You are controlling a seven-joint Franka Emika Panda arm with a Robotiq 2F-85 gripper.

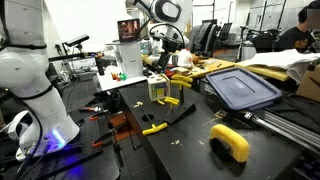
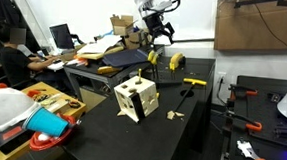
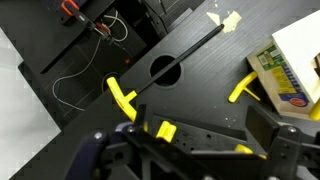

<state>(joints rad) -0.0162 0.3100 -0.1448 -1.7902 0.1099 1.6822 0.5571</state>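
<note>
Tool (image 3: 190,150) hovers above yellow hex keys (image 3: 121,98) beside wooden box (image 2: 135,98).

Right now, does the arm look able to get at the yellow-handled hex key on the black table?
Probably yes: the open jaws hang above the yellow-handled hex key, which lies uncovered on the table; the box stands off to the side.

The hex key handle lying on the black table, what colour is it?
Bright yellow; the hex key handle shows best in the wrist view.
</note>
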